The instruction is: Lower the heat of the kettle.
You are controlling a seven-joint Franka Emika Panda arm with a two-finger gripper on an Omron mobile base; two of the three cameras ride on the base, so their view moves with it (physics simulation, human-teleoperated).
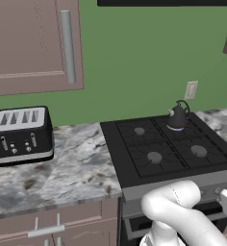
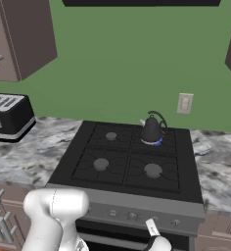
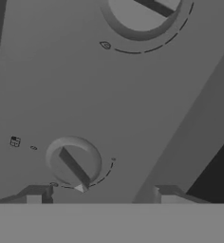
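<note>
At the stove's [image 2: 137,208] front panel, you see the gripper [image 3: 102,193] facing a round knob [image 3: 73,163], fingers apart; the kettle [image 2: 151,129] sits on the rear burner.

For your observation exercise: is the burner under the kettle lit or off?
Lit. A bluish ring glows at the base of the kettle, which stands upright on the stove's back right burner.

Both base views look forward and down at the stove [image 1: 168,149], the left one from behind and to its left, taking in the toaster [image 1: 22,134] on the counter, the right one from behind and more squarely in front. They share the cooktop, the kettle [image 2: 151,129] on its back burner and the green wall. The hand view sits very close to the stove's front panel, facing a knob [image 3: 73,161].
</note>
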